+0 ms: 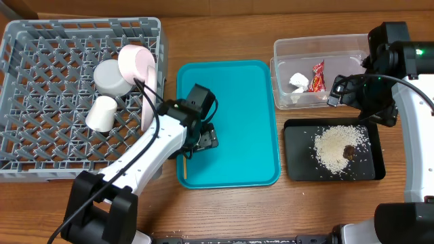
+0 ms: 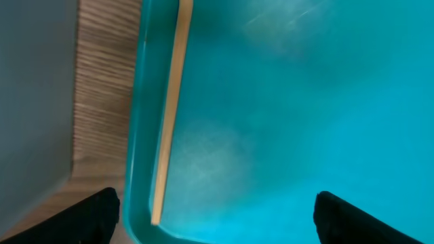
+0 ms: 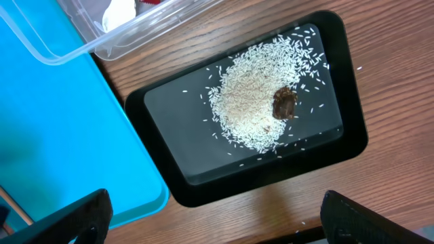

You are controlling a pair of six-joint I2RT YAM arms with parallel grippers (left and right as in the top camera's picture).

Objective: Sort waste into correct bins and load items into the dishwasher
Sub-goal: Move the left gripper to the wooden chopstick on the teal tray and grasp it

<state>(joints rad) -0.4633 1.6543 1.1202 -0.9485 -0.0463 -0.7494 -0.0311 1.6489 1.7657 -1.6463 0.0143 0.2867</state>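
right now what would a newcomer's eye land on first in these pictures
The bright teal tray in the middle of the table stands out first, with the left end effector open above its left edge, where a thin wooden stick lies. To its right, a heap of white rice with a brown lump sits in a black tray. On the left, a grey rack holds pink plates, a bowl and a cup.

The left arm (image 1: 146,152) is a white shell between black joints, with a thin black cable (image 1: 156,118) running along it. The right arm (image 1: 415,115) looks alike, a green light (image 1: 421,51) glowing on its black upper joint. The fingertips (image 2: 91,217) are black.
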